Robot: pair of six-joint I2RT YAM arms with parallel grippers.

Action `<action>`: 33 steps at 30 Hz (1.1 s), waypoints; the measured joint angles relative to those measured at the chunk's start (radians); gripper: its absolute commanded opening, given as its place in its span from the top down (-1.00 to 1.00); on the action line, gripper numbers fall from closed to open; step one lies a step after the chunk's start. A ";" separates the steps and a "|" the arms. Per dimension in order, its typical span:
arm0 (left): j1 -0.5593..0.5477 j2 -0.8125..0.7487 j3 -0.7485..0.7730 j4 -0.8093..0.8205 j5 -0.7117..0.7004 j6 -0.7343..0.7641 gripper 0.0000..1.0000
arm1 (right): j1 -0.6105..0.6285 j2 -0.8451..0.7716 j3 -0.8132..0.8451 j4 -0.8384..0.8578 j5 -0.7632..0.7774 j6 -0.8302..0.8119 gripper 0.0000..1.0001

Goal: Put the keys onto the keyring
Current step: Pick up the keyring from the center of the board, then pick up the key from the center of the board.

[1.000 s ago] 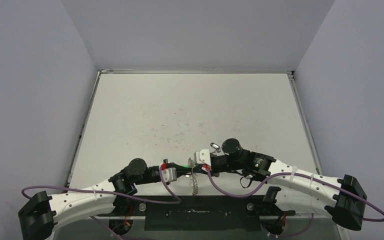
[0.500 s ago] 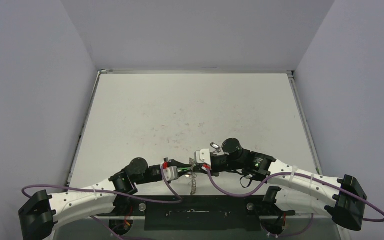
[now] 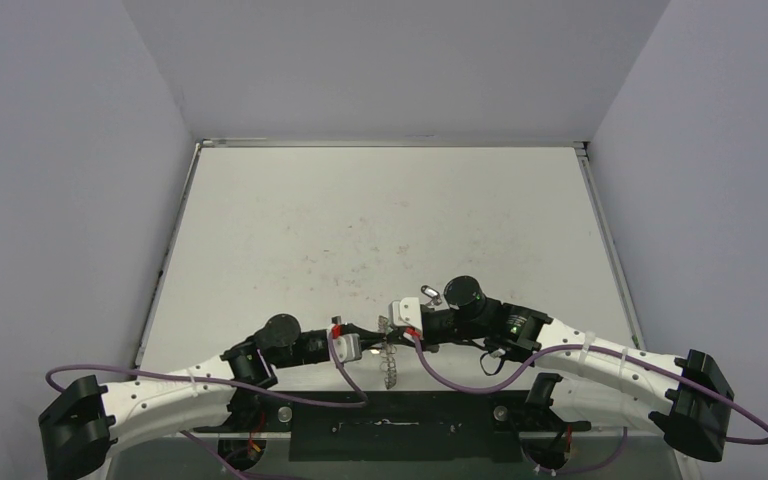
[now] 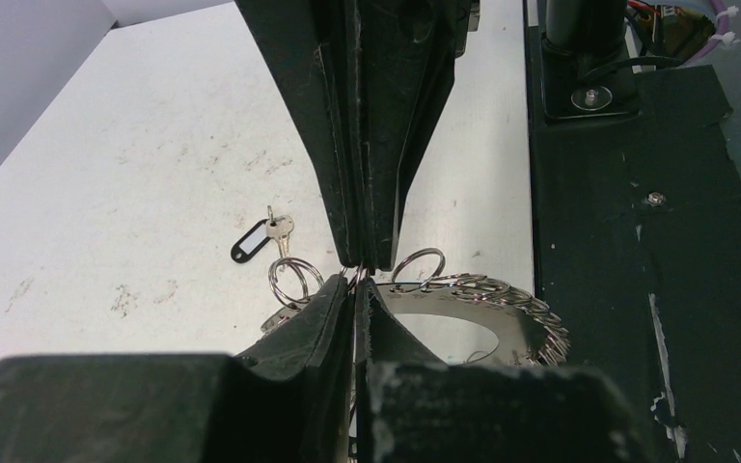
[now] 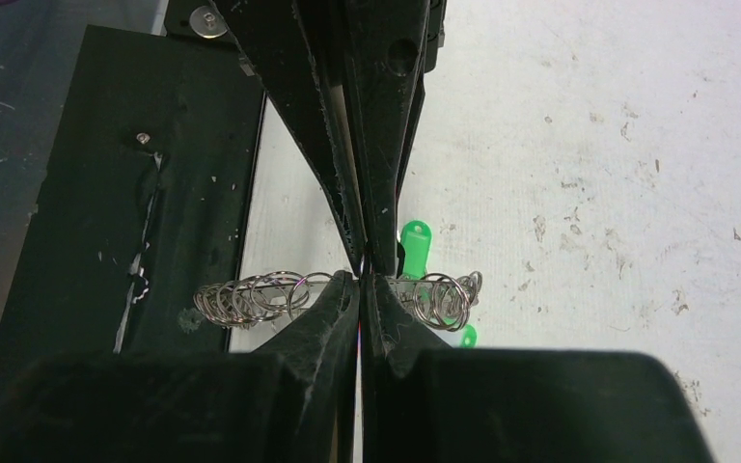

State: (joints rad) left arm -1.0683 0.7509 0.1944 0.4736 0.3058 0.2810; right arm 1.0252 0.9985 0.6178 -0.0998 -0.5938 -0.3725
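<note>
Scuffed white table (image 3: 380, 220), plain grey walls. The right gripper (image 5: 358, 286) is pinched tight on the keyring (image 5: 251, 297) at its lacy rim. The left gripper (image 4: 357, 287) meets it nose to nose, also closed; on what, cannot tell. The ring hangs on edge near the table's front. The green key (image 5: 413, 246) sits just beside the tips, and the black-headed key (image 4: 249, 241) lies apart. Likely light, stiff, slippery wire, so grip the rim edge-on.

The left gripper (image 3: 379, 336) and right gripper (image 3: 389, 330) meet tip to tip near the 6 o'clock edge of the table (image 3: 380, 220). The keyring (image 3: 391, 368) sits at 6 o'clock from them, 1 key (image 3: 430, 292) at 1 o'clock.
</note>
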 measured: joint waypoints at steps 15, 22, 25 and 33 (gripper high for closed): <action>-0.002 -0.061 0.008 -0.048 -0.044 -0.016 1.00 | -0.005 -0.177 -0.012 0.055 0.187 0.018 -1.00; -0.004 -0.195 -0.010 -0.072 -0.065 -0.053 1.00 | -0.018 -0.241 -0.036 0.079 0.354 0.110 -1.00; -0.004 -0.238 -0.022 -0.080 -0.071 -0.091 1.00 | -0.020 -0.240 -0.035 0.072 0.445 0.199 -1.00; -0.004 -0.287 -0.048 -0.083 -0.098 -0.210 1.00 | -0.043 -0.187 -0.015 0.010 0.529 0.366 -1.00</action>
State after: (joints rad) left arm -1.0721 0.4641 0.1459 0.3904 0.2077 0.0708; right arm 0.9821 0.8116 0.6029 -0.0895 -0.0650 -0.0067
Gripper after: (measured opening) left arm 0.009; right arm 0.999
